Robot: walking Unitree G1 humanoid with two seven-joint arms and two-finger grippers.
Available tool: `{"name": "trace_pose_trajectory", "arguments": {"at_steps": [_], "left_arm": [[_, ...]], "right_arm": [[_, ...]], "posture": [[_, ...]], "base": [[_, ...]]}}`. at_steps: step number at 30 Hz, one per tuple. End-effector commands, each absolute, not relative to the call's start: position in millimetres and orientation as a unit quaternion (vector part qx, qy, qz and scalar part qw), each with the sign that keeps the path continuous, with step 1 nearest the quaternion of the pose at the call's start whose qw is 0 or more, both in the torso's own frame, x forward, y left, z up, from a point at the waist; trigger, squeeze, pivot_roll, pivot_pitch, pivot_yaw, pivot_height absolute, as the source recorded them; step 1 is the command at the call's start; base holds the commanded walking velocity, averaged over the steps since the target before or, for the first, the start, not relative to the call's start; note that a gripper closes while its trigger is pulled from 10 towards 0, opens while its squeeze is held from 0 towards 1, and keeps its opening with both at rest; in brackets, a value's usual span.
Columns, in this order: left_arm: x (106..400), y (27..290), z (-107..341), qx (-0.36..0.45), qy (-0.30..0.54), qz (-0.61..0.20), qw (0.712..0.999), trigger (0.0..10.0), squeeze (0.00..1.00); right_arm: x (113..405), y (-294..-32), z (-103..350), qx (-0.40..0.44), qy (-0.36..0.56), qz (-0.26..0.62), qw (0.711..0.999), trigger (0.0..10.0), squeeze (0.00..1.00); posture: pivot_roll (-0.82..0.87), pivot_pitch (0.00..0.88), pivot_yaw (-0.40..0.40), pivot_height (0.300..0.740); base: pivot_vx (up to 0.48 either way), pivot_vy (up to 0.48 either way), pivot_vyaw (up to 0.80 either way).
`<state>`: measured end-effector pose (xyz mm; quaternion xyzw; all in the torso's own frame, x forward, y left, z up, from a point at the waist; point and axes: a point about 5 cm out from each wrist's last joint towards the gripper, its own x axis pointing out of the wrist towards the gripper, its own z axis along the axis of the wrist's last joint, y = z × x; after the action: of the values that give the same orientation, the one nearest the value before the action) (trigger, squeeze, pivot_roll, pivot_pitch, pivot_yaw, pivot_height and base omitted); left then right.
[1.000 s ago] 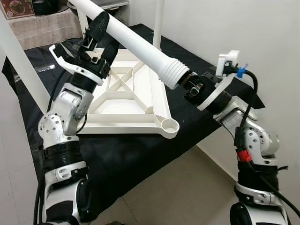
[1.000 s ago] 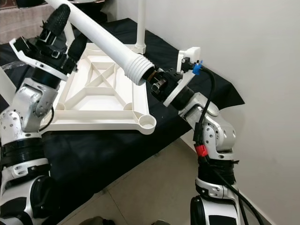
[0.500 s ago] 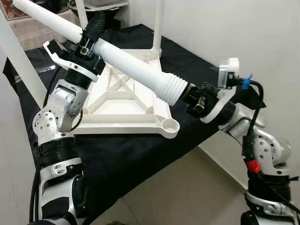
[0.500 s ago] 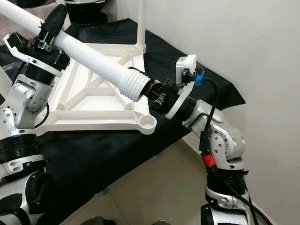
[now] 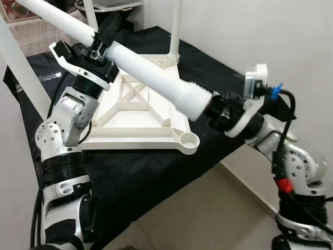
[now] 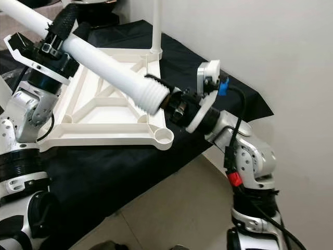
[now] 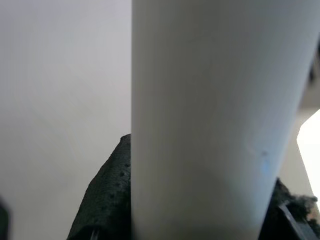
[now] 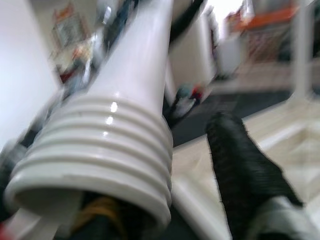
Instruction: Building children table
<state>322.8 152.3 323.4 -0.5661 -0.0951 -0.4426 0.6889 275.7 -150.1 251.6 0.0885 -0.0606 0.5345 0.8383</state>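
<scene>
Over the black-covered surface [image 5: 156, 172] I had the white table leg [image 5: 151, 73] held up at a slant, high end toward my left, threaded end low on my right. Left gripper [image 5: 104, 39] was clamped around the leg partway along its shaft; in the left wrist view one black finger [image 7: 107, 195] sat tight against the white tube. Right gripper [image 6: 169, 101] was at the ribbed threaded end [image 5: 197, 101]; I couldn't tell whether its fingers were gripping the end or just beside it. Right wrist view was blurred, showing the ribs [image 8: 100, 155] close up and one black finger [image 8: 245, 165] off to the side of them.

Below the leg, the white tabletop [image 5: 140, 117] lay upside down on the black cloth, cross-braced ribs facing up. Round open socket [image 5: 188, 139] at its near corner sat just below and short of the threaded end, not touching it. One leg already stood upright [image 5: 175, 26] in the far corner socket. Another white leg [image 5: 21, 67] ran diagonally along my left side; I couldn't see where its lower end met the tabletop. Plain white wall [image 5: 270, 36] was on my right, tiled floor [image 5: 208, 213] beneath the surface edge.
</scene>
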Motion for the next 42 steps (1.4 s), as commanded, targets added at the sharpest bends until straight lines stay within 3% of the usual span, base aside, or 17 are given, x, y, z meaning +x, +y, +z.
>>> {"name": "trace_pose_trajectory", "arguments": {"at_steps": [1,2,3,12,16,18,22,23,24,29,32,34,35,36,38,42], "left_arm": [[308.6,141.1,347.0,-0.523,-0.118,-0.509,0.673,0.0,0.00],[308.6,141.1,347.0,-0.523,-0.118,-0.509,0.673,0.0,0.00],[302.6,140.4,364.3,-0.504,-0.131,-0.531,0.669,0.0,0.00],[299.5,146.3,390.0,-0.490,-0.158,-0.547,0.660,0.0,0.00],[297.0,144.6,392.3,-0.459,-0.153,-0.561,0.672,0.0,0.00],[291.9,128.7,377.2,-0.366,-0.110,-0.583,0.717,0.0,0.00],[290.0,122.6,369.8,-0.327,-0.087,-0.591,0.732,0.0,0.00],[292.0,115.9,359.9,-0.266,-0.077,-0.579,0.767,0.0,0.00],[293.8,109.4,350.8,-0.189,-0.075,-0.568,0.798,0.0,0.00],[294.3,105.3,343.8,-0.132,-0.074,-0.563,0.813,0.0,0.00],[294.5,90.6,348.2,-0.062,-0.122,-0.563,0.815,0.0,0.00],[294.5,90.6,348.2,-0.062,-0.122,-0.563,0.815,0.0,0.00],[293.6,85.7,349.2,-0.045,-0.133,-0.565,0.813,0.0,0.00],[291.8,80.1,349.0,-0.028,-0.140,-0.570,0.809,0.0,0.00],[291.8,80.1,349.0,-0.028,-0.140,-0.570,0.809,0.0,0.00],[286.8,70.9,344.8,-0.001,-0.155,-0.576,0.803,0.0,0.00]], "right_arm": [[269.1,-155.7,238.7,0.069,-0.019,0.549,0.833,10.0,1.00],[269.1,-155.7,238.7,0.069,-0.019,0.549,0.833,10.0,1.00],[258.5,-174.7,221.4,0.050,0.031,0.546,0.836,10.0,1.00],[242.6,-207.8,185.5,0.028,0.117,0.488,0.864,10.0,1.00],[237.3,-229.6,183.1,-0.017,0.145,0.474,0.868,10.0,1.00],[253.3,-248.0,224.1,-0.020,0.072,0.444,0.893,10.0,1.00],[257.1,-255.9,241.9,-0.021,0.039,0.432,0.901,10.0,1.00],[261.2,-260.0,268.3,-0.016,-0.011,0.432,0.901,10.0,1.00],[261.8,-258.7,292.2,-0.011,-0.056,0.446,0.893,10.0,1.00],[261.0,-257.5,308.3,-0.008,-0.087,0.457,0.885,10.0,1.00],[274.5,-207.2,297.1,-0.030,-0.050,0.508,0.860,10.0,1.00],[274.5,-207.2,297.1,-0.030,-0.050,0.508,0.860,10.0,1.00],[282.9,-193.2,289.6,-0.038,-0.025,0.505,0.862,10.0,0.16],[294.4,-178.2,279.0,-0.028,0.013,0.493,0.870,10.0,0.00],[294.4,-178.2,279.0,-0.028,0.013,0.493,0.870,10.0,0.00],[307.3,-145.7,257.3,0.012,0.079,0.489,0.869,10.0,0.00]], "posture": [[-0.06,0.029,-0.009,0.740],[-0.06,0.029,-0.009,0.740],[-0.07,0.031,-0.009,0.740],[-0.07,0.036,-0.007,0.740],[-0.07,0.037,-0.009,0.740],[-0.07,0.034,-0.013,0.740],[-0.07,0.034,-0.013,0.740],[-0.07,0.023,-0.030,0.740],[-0.07,0.021,-0.033,0.740],[-0.07,0.021,-0.033,0.740],[-0.09,0.018,-0.031,0.740],[-0.09,0.018,-0.031,0.740],[-0.09,0.018,-0.027,0.740],[-0.08,0.022,-0.039,0.740],[-0.08,0.022,-0.039,0.740],[-0.08,0.028,-0.041,0.740]], "base": [[0.000,0.000,0.00],[0.000,0.000,0.00],[0.000,0.000,0.00],[0.000,0.000,0.00],[0.000,0.000,0.00],[0.000,0.000,0.00],[0.000,0.000,0.00],[0.000,0.000,0.00],[0.000,0.000,0.00],[0.000,0.000,0.00],[0.000,0.000,0.00],[0.000,0.000,0.00],[0.000,0.000,0.00],[0.000,0.000,0.00],[0.000,0.000,0.00],[0.000,0.000,0.00]]}}
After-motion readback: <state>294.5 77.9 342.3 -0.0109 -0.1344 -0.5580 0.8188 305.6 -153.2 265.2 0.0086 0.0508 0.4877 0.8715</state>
